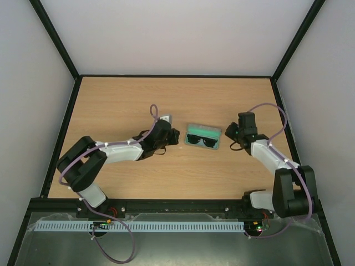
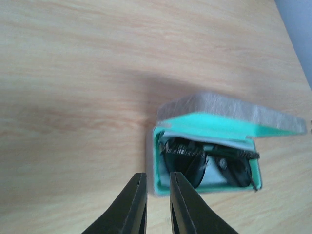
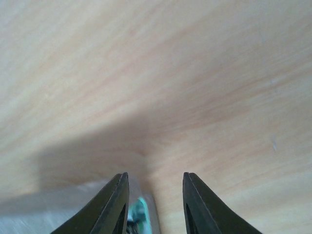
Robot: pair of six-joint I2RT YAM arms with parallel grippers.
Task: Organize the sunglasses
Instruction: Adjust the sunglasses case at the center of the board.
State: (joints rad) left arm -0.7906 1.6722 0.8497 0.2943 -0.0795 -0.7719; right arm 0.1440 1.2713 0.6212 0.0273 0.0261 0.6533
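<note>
Resting in open case (image 1: 203, 131) on wood table (image 1: 122, 105), sunglasses (image 1: 201, 142); pale walls (image 1: 177, 33) around.

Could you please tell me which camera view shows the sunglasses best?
The left wrist view: the sunglasses lie close up inside the open case, lenses and frame distinct. The top external view shows them small but whole in the case. The right wrist view catches only a corner of the case.
</note>
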